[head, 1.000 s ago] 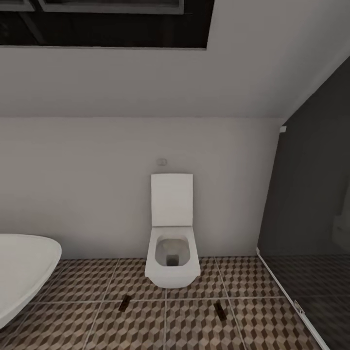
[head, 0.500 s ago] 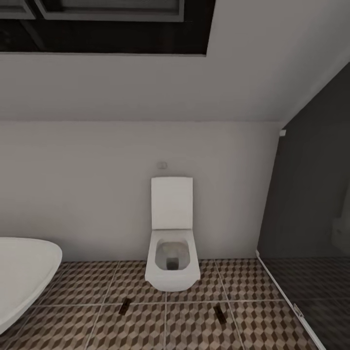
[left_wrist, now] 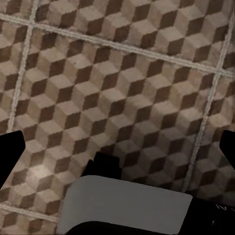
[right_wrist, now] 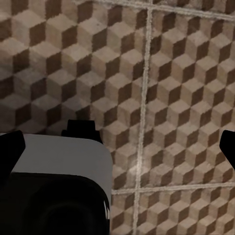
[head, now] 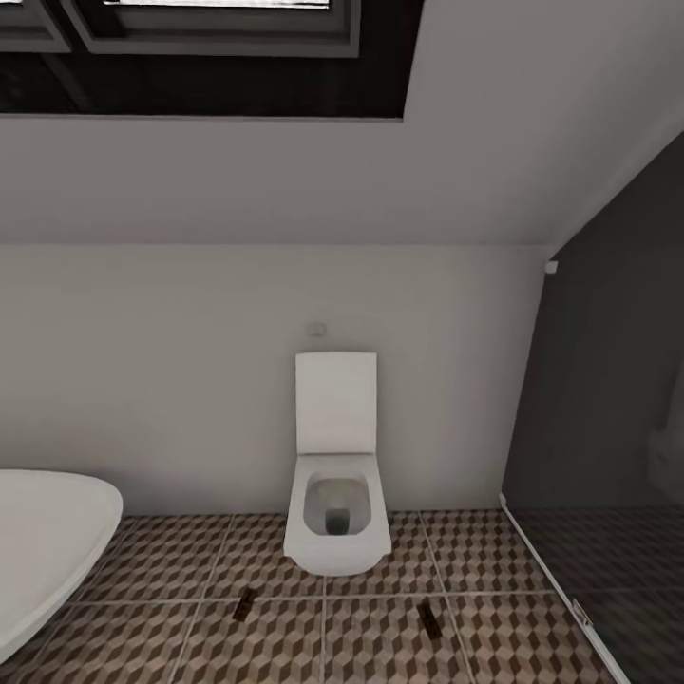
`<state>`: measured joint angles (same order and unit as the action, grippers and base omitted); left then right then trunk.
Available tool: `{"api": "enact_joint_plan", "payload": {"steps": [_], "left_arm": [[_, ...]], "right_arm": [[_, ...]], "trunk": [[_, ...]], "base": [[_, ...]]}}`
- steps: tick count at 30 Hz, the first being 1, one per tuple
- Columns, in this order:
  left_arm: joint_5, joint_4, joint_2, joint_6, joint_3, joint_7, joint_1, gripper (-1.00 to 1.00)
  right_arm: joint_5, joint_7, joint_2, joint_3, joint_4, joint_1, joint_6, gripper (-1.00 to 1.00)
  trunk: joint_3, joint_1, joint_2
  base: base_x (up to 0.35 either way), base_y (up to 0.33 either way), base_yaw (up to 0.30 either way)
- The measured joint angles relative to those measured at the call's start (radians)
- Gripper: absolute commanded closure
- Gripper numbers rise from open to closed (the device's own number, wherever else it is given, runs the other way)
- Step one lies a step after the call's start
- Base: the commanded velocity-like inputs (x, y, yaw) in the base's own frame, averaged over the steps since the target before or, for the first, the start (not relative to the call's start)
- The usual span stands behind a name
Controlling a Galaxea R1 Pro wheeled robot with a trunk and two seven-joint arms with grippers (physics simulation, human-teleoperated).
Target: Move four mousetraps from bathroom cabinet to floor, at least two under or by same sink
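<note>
2 mousetraps on bathroom floor [head: 380,646] in front of white toilet [head: 336,513]: left mousetrap [head: 245,603] long axis running toward the wall, far end leaning slightly right; right mousetrap [head: 429,620] also lengthwise toward wall, far end leaning slightly left. Well apart, flanking the bowl. Bathtub [head: 47,541] at left. Left gripper [left_wrist: 117,147] and right gripper [right_wrist: 117,147] fingers spread apart over tiles, holding nothing.

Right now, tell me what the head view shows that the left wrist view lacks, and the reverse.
Head view: a white toilet against the wall, a bathtub edge, and two small dark mousetraps lying on the tiles. Left wrist view: the left gripper with its fingers wide apart, empty, above bare tiles. Both: the cube-patterned floor.
</note>
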<state>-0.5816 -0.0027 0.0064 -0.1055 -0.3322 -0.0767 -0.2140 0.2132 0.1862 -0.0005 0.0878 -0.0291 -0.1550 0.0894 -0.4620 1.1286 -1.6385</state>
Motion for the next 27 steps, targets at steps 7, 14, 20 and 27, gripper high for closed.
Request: {"api": "enact_joint_plan", "payload": {"steps": [7,14,20,27], "left_arm": [[0.000,-0.001,-0.010,0.000,0.000,0.002,0.005,-1.00],[0.004,-0.001,-0.019,-0.001,-0.001,0.002,0.019,-1.00],[0.006,-0.002,-0.023,-0.017,-0.001,0.002,0.032,-1.00],[0.006,-0.001,-0.030,-0.033,-0.001,0.002,0.035,-1.00]], "right_arm": [[-0.001,-0.002,0.002,0.000,0.000,0.003,0.009,-1.00],[-0.001,-0.003,0.003,0.000,0.000,0.004,0.011,-1.00],[-0.001,-0.005,0.003,0.000,0.000,0.004,0.012,-1.00],[0.000,-0.012,0.003,0.000,0.000,0.004,0.012,-1.00]], "trunk": [[0.022,-0.027,0.049],[0.044,-0.054,0.098],[0.063,-0.077,0.140],[0.085,-0.104,0.189]], "base": [[0.000,0.000,0.000],[0.000,0.000,0.000],[0.000,0.000,0.000],[0.000,0.000,0.000]]}}
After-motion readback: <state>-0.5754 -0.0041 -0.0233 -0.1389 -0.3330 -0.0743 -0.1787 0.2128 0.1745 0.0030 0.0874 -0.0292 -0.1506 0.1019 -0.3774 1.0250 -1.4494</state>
